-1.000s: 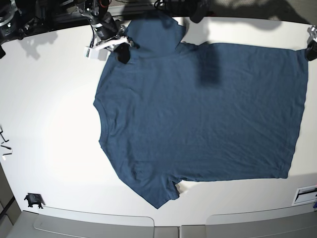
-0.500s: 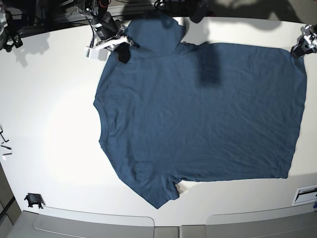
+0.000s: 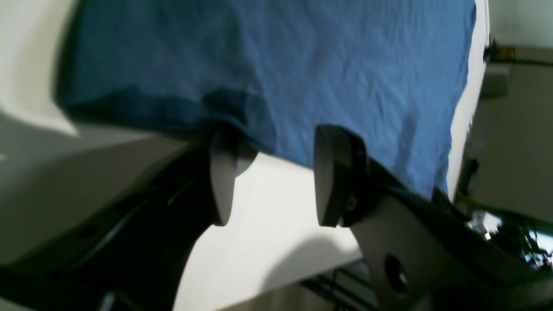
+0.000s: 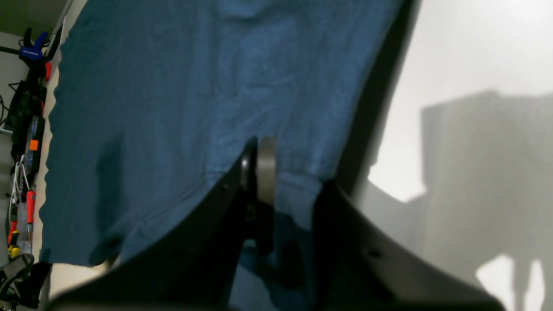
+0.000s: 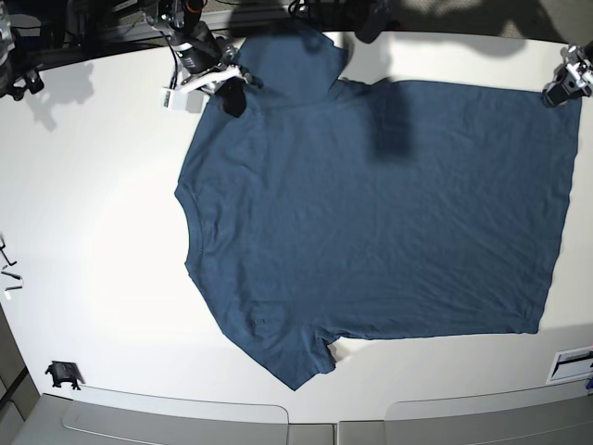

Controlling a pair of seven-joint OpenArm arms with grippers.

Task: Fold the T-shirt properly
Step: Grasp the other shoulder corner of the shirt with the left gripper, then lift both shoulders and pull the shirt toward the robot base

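**Two grippers at the shirt's far corners**

One T-shirt [image 5: 371, 222] lies spread flat on the white counter [image 5: 93, 232], collar toward the right gripper's side and hem toward the left gripper's side. The right gripper [image 4: 263, 172] is clamped on the fabric at the sleeve, with cloth bunched between its closed pads. The left gripper [image 3: 270, 172] stands with its pads part open at the hem corner, the cloth edge just ahead of them and bare counter showing between them; it grips nothing.
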